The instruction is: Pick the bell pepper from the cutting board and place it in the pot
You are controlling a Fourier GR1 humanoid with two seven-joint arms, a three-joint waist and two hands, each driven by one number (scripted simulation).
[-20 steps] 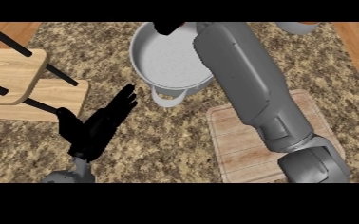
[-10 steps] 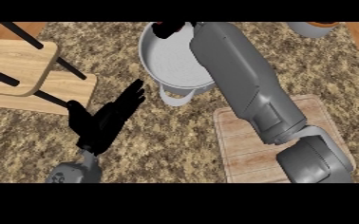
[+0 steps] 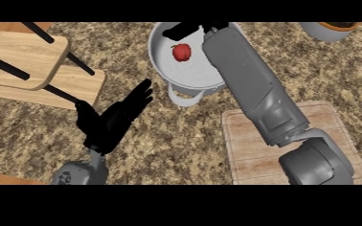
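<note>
Head view, near to far: left hand (image 3: 113, 119) spread, resting over speckled counter (image 3: 176, 143). Cutting board (image 3: 244, 139) bare of pepper. Right hand (image 3: 191, 28) over far rim of pot (image 3: 164, 67), fingers not readable. Bell pepper (image 3: 182, 52) newly visible on pot floor, unseen a second before; placement judged done. Wooden shelf (image 3: 32, 60) far left.

**Counter extras**

A wooden shelf (image 3: 32, 60) with dark rods stands at upper left on the speckled counter (image 3: 176, 139). A grey bowl (image 3: 331, 30) with an orange rim shows at the top right corner.
</note>
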